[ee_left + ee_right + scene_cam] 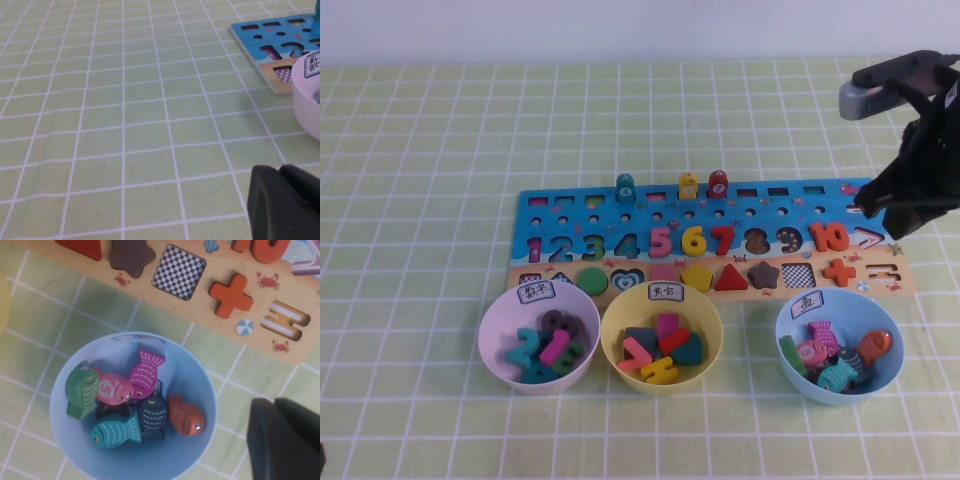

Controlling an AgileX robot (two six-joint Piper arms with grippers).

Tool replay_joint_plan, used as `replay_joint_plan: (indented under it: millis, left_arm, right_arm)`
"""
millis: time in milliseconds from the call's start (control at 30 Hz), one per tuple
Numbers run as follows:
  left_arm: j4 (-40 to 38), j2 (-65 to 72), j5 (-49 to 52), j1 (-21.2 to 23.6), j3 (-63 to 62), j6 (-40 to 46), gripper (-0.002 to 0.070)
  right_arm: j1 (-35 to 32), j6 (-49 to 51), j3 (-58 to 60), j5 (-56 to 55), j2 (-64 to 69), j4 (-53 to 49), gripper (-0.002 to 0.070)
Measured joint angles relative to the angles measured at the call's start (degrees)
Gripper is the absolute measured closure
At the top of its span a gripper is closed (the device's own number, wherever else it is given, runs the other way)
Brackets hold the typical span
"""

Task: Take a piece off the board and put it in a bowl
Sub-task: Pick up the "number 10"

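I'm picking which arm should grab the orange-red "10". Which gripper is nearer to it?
Right. The right gripper hovers just beside the 10 piece at the board's right end; the left gripper is off past the board's left end.

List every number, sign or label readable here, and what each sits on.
"1 2 3 4 5 6 7 8 9 10": number pieces on the board.
"+": orange piece on the tan strip.
"5": pink fish in the blue bowl.
Handwritten bowl labels: unreadable.
Right gripper hovers beside "10"; left gripper parked.
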Motion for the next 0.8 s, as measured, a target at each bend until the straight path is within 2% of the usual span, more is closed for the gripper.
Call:
replay_joint_plan:
  millis: [533,800]
  left_arm:
    - [0.0,0.0,0.0,0.0,0.0,0.0,0.0678]
    - [0.0,0.0,0.0,0.0,0.0,0.0,0.0678]
  right_arm:
    - [2.5,0.0,-2.6,0.0,8.9,-2.3,0.0695]
    - [4.2,0.8,-13.4,0.0,15.5,-4.8,0.0675]
